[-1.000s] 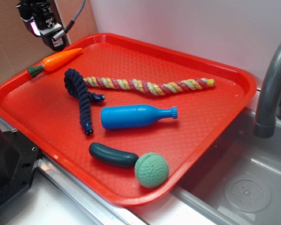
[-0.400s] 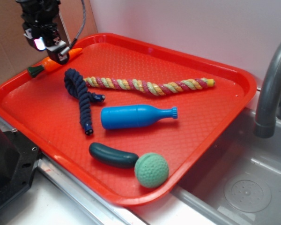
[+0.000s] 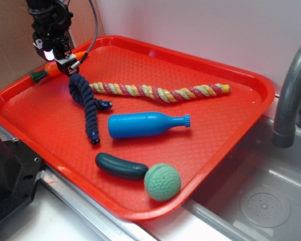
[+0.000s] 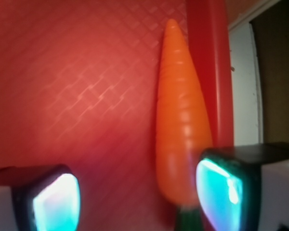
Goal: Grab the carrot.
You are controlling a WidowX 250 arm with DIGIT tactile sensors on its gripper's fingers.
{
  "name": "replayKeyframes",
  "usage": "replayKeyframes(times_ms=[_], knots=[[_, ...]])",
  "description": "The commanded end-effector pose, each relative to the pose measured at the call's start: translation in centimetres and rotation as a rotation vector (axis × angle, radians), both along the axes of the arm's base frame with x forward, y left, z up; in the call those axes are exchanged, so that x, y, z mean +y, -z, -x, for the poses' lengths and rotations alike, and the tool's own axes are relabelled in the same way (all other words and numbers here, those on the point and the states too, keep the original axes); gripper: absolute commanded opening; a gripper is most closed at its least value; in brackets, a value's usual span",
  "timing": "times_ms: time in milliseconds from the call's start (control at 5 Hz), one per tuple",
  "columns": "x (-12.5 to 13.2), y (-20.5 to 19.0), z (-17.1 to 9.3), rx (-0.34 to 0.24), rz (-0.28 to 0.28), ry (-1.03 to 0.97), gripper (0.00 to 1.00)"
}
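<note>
The orange carrot (image 4: 180,130) with a dark green stub end (image 3: 38,75) lies on the red tray (image 3: 215,125) at its far left corner, beside the rim. My gripper (image 3: 57,63) is down low over it, jaws open. In the wrist view the gripper (image 4: 139,197) straddles the carrot's thick end: the carrot lies close against the right fingertip (image 4: 221,190), and a wide gap of tray separates it from the left fingertip (image 4: 55,202). The gripper body hides the carrot's middle in the exterior view.
On the tray lie a dark blue rope (image 3: 85,103), a multicoloured rope (image 3: 155,92), a blue bottle (image 3: 145,124), a dark green cucumber toy (image 3: 120,166) and a green ball (image 3: 162,182). A sink with a grey faucet (image 3: 291,95) is at right. The tray rim (image 4: 207,67) runs beside the carrot.
My gripper has come down and slightly right from above the tray corner onto the carrot, now covering its middle. The carrot and other toys have not moved.
</note>
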State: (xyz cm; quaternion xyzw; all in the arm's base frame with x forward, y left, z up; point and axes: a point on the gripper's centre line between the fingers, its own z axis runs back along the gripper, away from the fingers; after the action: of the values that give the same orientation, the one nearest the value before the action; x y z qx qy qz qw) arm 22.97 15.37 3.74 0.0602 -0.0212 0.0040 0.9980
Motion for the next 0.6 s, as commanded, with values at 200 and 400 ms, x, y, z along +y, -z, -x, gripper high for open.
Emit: replayKeyframes(times_ms=[200,400], knots=[[2.6,-0.9,-0.6,-0.033,0.01,-0.042,1.0],[1.1,0.1,-0.8,-0.012,0.051,-0.046,1.0]])
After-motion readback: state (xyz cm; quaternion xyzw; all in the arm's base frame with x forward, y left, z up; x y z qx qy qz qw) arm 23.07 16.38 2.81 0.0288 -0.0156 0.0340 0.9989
